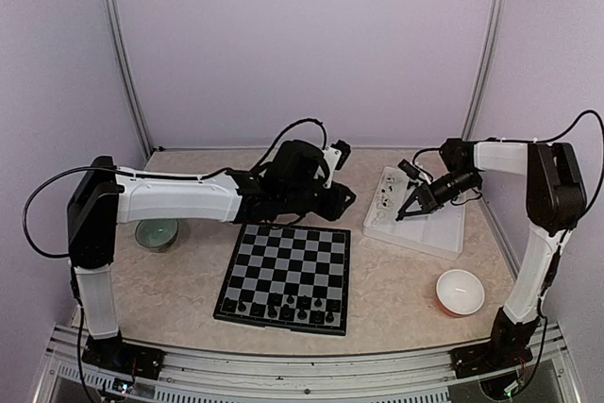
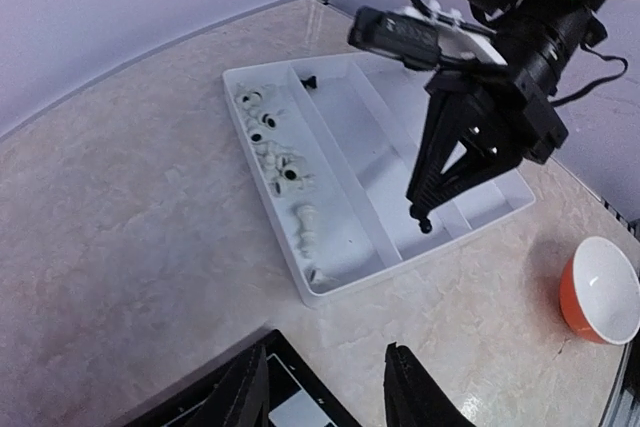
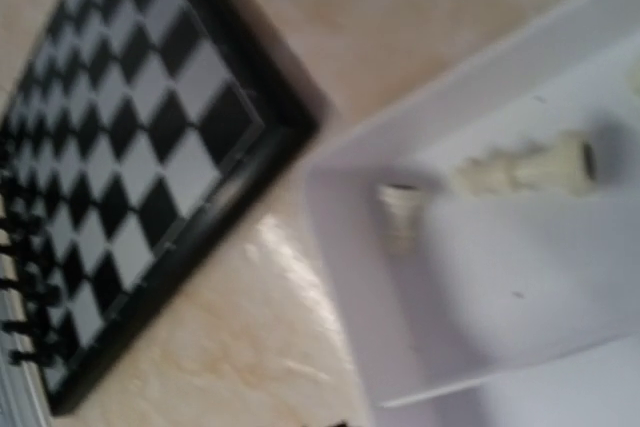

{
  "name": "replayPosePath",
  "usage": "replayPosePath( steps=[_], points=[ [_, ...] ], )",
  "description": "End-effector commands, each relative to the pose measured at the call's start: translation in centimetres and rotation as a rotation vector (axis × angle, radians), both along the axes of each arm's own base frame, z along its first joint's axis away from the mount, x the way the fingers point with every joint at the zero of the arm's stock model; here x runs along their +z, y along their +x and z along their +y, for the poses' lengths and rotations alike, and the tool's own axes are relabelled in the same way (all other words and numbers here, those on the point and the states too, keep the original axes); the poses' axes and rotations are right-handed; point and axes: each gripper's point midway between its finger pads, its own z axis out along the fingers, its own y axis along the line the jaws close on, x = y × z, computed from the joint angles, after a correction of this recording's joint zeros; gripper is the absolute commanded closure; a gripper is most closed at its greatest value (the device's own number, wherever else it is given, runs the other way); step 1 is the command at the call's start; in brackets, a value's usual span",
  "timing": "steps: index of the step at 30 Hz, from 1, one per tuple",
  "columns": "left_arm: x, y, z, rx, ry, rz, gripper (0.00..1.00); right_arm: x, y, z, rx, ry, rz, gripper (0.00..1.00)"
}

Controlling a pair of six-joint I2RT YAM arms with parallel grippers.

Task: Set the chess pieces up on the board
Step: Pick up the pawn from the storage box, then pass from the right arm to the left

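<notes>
While the board (image 1: 283,261) lies flat with its sides nearly square to the beige marbled table (image 1: 179,280) and its black chess pieces (image 1: 283,307) stand upright in rows running left to right along its near edge, a green bowl (image 1: 156,231) sits to the board's left. The left gripper (image 2: 325,397) hangs just beyond the board's far right corner, fingers apart. Farther right of the board, the right gripper (image 2: 420,209) points down into the white tray (image 1: 439,231) with its tips pinched on a small black piece (image 2: 426,226), an orange bowl (image 1: 460,292) rests off the board's near right corner, and lilac walls (image 1: 302,44) close in the table.
</notes>
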Motion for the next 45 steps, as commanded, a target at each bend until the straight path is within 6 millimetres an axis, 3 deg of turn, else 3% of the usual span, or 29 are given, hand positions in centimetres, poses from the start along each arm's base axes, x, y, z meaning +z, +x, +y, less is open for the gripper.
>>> replayPosePath(
  steps=[1,4,11,21,33,45],
  points=[
    [5.3,-2.6,-2.6,-0.038,-0.174,-0.186,0.59,3.0,0.3,1.5,-0.032,0.141,-0.071,1.0],
    [4.6,-4.1,-4.2,-0.064,-0.175,-0.204,0.59,4.0,0.4,1.6,-0.033,0.155,-0.095,1.0],
    [3.0,-5.5,-7.7,-0.112,-0.2,-0.232,0.6,6.3,-0.1,2.0,-0.025,0.208,-0.101,1.0],
    [0.4,-3.9,-11.0,-0.109,-0.114,-0.264,0.6,8.2,-1.1,2.6,-0.006,0.279,-0.096,1.0],
    [-1.8,-2.1,-11.3,-0.056,-0.085,-0.236,0.65,9.0,-1.6,2.7,0.001,0.305,-0.093,0.99],
    [-2.0,-0.3,-10.9,-0.031,-0.12,-0.209,0.66,8.8,-2.0,3.1,0.014,0.29,-0.095,0.98]
  ],
)
